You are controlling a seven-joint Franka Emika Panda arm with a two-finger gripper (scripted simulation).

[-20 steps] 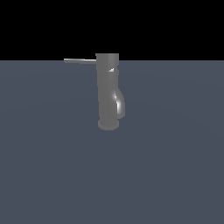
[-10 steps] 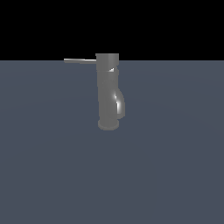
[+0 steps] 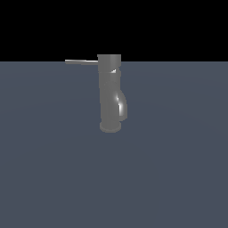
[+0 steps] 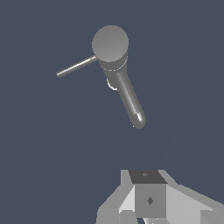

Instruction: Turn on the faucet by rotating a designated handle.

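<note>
The faucet (image 3: 110, 95) is a dull grey upright cylinder on a round base, standing on the grey floor, with a short curved spout on the exterior view's right. The handle (image 3: 81, 62) is a thin grey rod that sticks out level from the top cap toward the exterior view's left. The wrist view shows the faucet (image 4: 111, 44) from above, with the handle (image 4: 76, 67) and the spout (image 4: 131, 103) pointing different ways. Only pale blocky parts of my gripper (image 4: 148, 201) show at that picture's edge, well away from the faucet. Its fingers are not clear. The gripper is out of the exterior view.
A flat blue-grey floor (image 3: 178, 169) lies all around the faucet, with black background behind it. No other objects show.
</note>
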